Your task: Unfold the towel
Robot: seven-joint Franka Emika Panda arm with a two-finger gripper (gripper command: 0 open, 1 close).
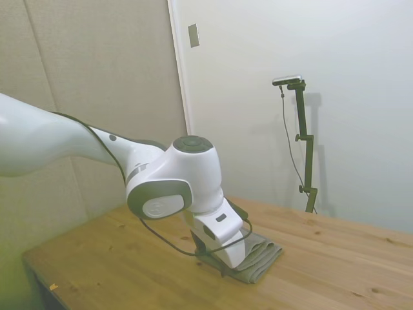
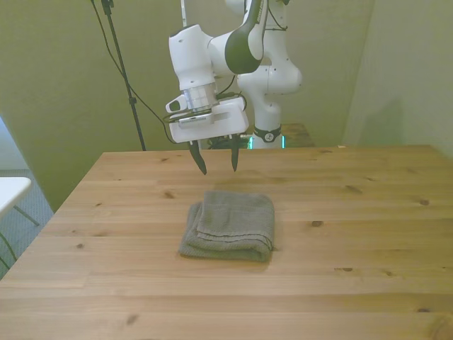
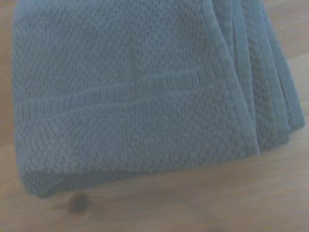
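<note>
The towel [image 2: 230,227] lies folded in several layers on the wooden table [image 2: 354,234], grey-olive with rounded thick edges. My gripper [image 2: 216,161] hangs above the towel's far edge, apart from it, with its two dark fingers [image 2: 198,159] spread open and nothing between them. In the side view the arm covers most of the towel [image 1: 261,258], and only its right end shows. The wrist view is filled with the towel [image 3: 135,96], its stacked layer edges at one side and bare wood around it.
The table's front edge [image 2: 212,333] runs close to the camera in the front view. A white surface [image 2: 10,191] stands off the table at the front view's left. Bare wood surrounds the towel on all sides.
</note>
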